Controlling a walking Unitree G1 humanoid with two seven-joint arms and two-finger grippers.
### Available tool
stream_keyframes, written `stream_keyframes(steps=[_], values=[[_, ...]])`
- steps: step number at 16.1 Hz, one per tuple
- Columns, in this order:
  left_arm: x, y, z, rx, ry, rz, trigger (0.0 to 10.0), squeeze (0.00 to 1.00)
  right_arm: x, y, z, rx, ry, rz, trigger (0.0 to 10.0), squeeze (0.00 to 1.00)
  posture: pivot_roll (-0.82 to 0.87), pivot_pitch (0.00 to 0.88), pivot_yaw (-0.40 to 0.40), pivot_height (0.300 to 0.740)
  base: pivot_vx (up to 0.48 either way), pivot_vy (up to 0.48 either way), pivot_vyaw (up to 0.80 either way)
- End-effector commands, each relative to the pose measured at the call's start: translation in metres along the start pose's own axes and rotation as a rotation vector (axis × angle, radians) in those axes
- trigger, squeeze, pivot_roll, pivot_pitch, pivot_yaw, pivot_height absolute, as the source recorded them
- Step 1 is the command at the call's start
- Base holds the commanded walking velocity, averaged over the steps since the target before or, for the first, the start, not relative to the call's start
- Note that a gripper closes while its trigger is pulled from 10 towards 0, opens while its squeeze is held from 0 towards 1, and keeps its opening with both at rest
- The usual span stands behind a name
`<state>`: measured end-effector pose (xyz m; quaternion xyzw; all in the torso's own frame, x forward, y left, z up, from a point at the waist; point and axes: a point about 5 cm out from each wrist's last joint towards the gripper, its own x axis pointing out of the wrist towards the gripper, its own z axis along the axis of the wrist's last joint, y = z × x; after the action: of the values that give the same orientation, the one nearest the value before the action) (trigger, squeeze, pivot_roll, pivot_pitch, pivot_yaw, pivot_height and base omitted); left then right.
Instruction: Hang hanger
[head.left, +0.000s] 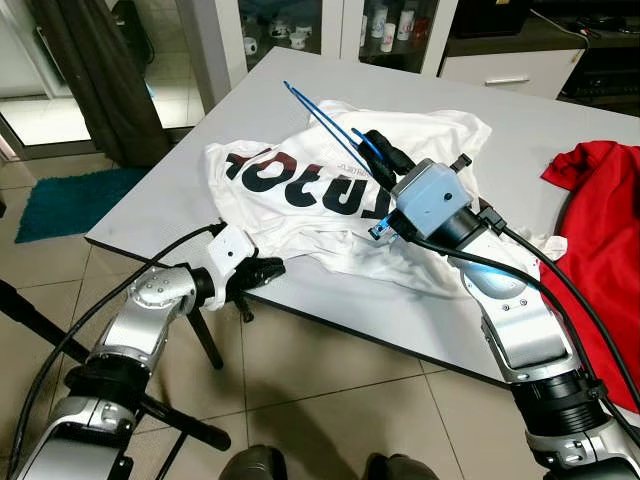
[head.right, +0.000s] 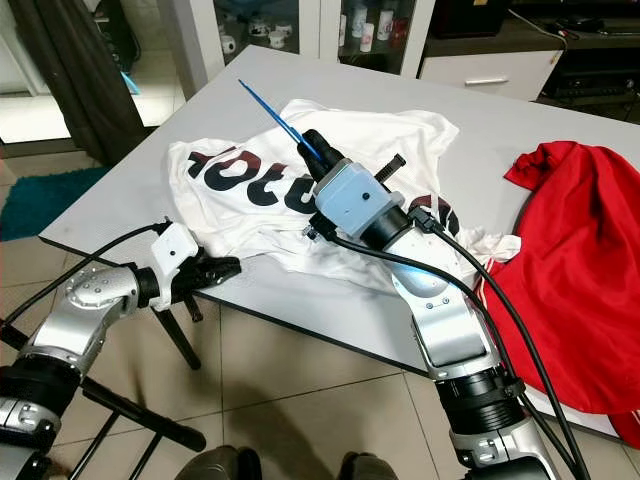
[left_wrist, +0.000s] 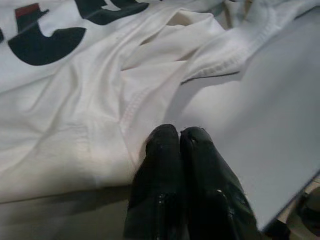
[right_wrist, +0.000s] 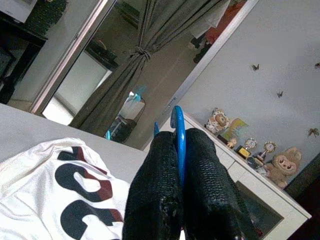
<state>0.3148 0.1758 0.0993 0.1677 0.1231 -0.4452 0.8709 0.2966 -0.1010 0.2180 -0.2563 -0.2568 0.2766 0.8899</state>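
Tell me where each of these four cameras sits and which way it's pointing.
Left eye view: head, looking down at the table; both arms show.
Right eye view: same scene, shifted.
Left wrist view: along the left gripper, shut at the white T-shirt hem.
Right wrist view: along the right gripper, shut on the blue hanger, toward a curtain.
Shared: T-shirt shows in all.

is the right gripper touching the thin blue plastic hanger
Touching. In the right wrist view the right gripper's two black fingers are closed on the thin blue plastic hanger, which sticks out between them.
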Motion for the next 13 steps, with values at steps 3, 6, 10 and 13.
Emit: stream_keyframes(steps=[3, 6, 10, 13], values=[[-0.002, 0.001, 0.002, 0.006, -0.013, 0.002, 0.0, 0.00, 0.002, -0.005, 0.002, -0.006, -0.016, -0.008, 10.0, 0.00, -0.02, 0.062, 0.014, 0.740, 0.000, 0.000, 0.00], [-0.005, 0.010, 0.010, 0.029, -0.048, 0.070, 0.0, 0.00, 0.001, -0.006, 0.002, -0.007, -0.014, -0.008, 10.0, 0.00, -0.02, 0.062, 0.014, 0.740, 0.000, 0.000, 0.00], [-0.013, 0.034, 0.023, 0.045, -0.134, 0.270, 9.7, 0.00, 0.001, -0.005, 0.002, -0.008, -0.014, -0.004, 10.0, 0.00, -0.02, 0.063, 0.012, 0.740, 0.000, 0.000, 0.00], [-0.012, 0.029, 0.022, 0.019, -0.162, 0.233, 10.0, 1.00, -0.001, -0.006, 0.002, -0.008, -0.010, 0.001, 10.0, 0.00, -0.03, 0.073, 0.009, 0.740, 0.000, 0.000, 0.00]])
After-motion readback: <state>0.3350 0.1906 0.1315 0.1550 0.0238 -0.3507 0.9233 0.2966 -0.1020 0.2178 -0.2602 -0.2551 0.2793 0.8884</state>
